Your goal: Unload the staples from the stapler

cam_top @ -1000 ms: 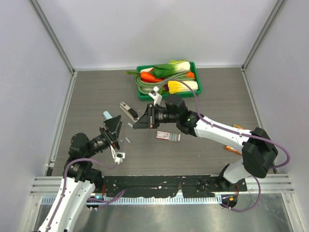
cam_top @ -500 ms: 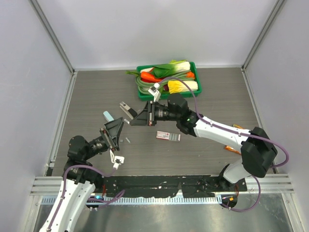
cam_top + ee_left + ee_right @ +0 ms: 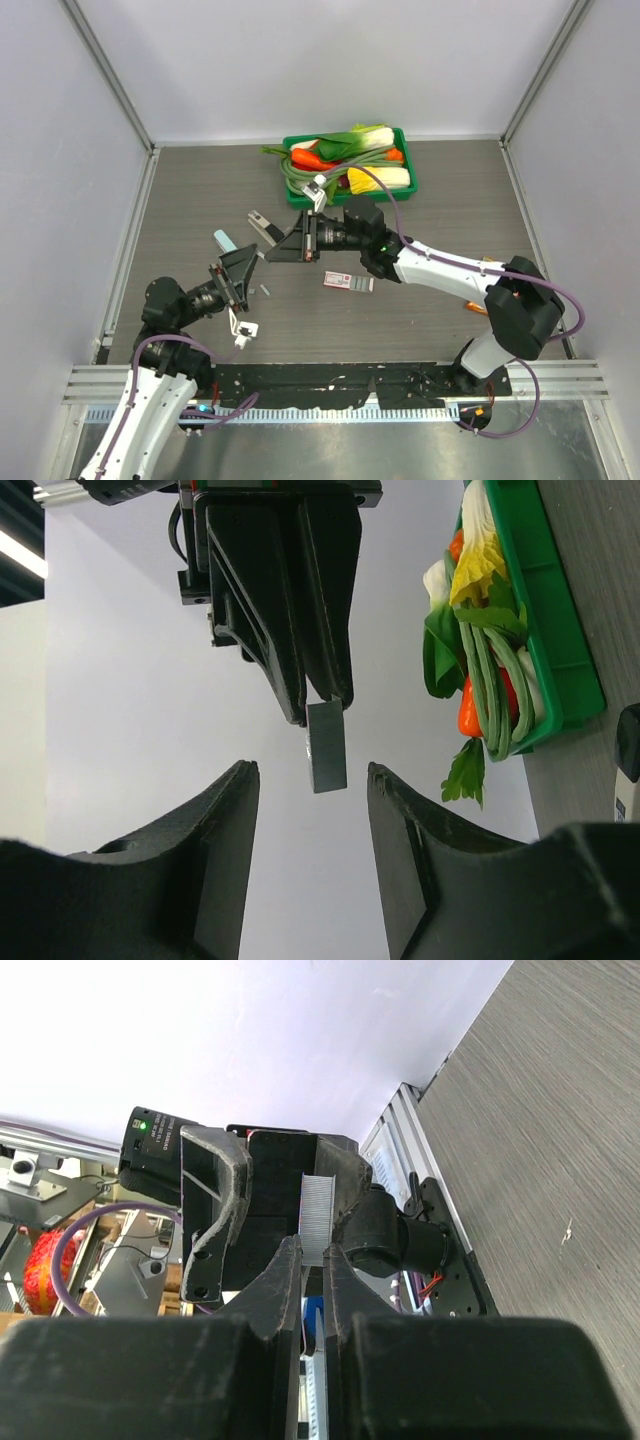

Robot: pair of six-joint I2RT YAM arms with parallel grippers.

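Apparently staples (image 3: 316, 1210) pinched between right jaws.

Green tray (image 3: 411, 172) holds vegetables (image 3: 345, 150), perhaps toys; red-and-white box (image 3: 348, 283) apart.

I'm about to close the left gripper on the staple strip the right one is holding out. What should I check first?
1. Right gripper firmly pinching the staple strip: ok.
2. Left gripper jaws wider than the strip: ok.
3. Strip lined up between the left fingers: ok sideways, depth cannot tell.
4. Left pads clear of the strip on both sides: ok.
5. Loose staples on the table out of the path: ok.
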